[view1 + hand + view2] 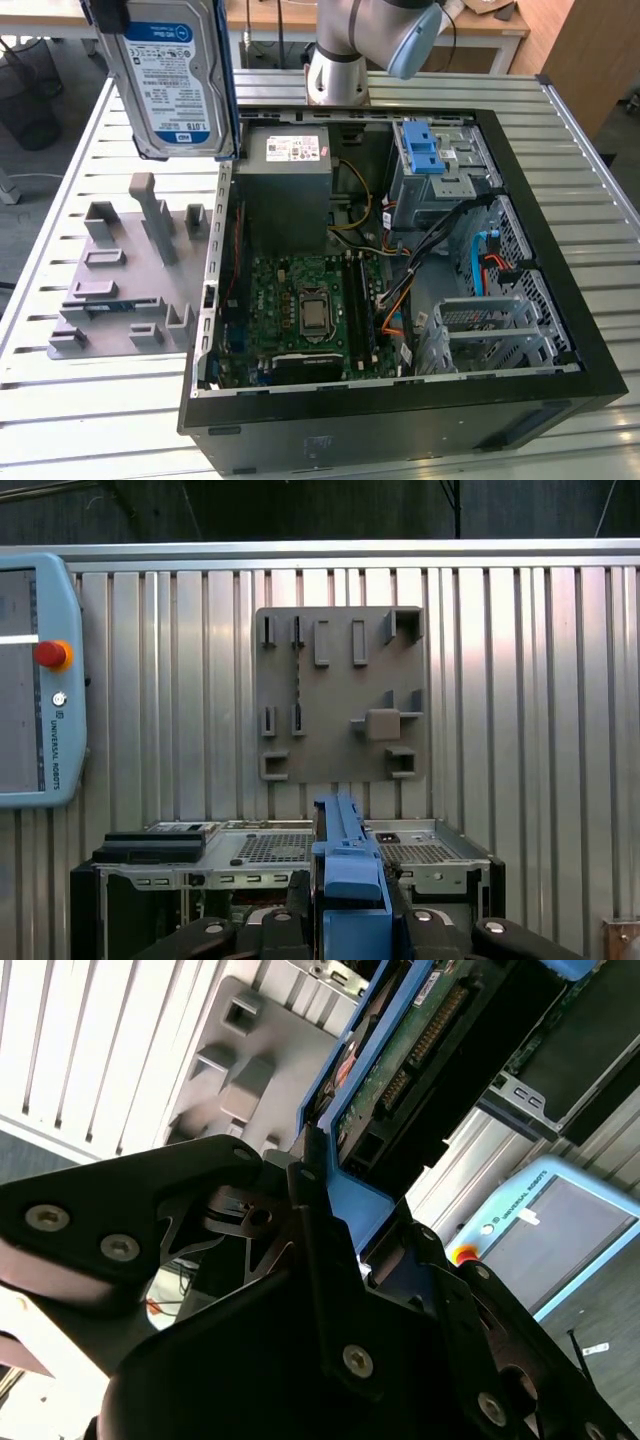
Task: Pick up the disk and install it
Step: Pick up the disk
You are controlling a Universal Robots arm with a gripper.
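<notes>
**Disk clamped in gripper, held in the air off the bench**

Exterior view: the disk (175,80) hangs upright with its label side to the camera, blue frame along its edges. It touches nothing below and shows in front of the bench's far corner at the exterior view's left. The arm base (335,70) stands at the bench's far edge.

The open computer case (350,430) lies on its side across the bench's middle and the exterior view's right. Inside it are the motherboard (300,310), a grey box (290,175) and a blue latch (425,155). A grey fixture plate (110,290) lies near the bench edge at the exterior view's left, just beside the case.

Second wrist view adds the disk's other face, a green circuit board with connectors, and the black fingers (250,1210) closed on the blue frame.

First wrist view adds the gripper (350,895) seen edge-on to the disk. The blue frame sits tight between the two sides, with no gap visible. A control tablet (30,680) lies on the slats, well apart from the plate.

Surface: the bench (100,400) is of pale metal slats. Room: wooden desks (480,30) stand behind the arm.
</notes>
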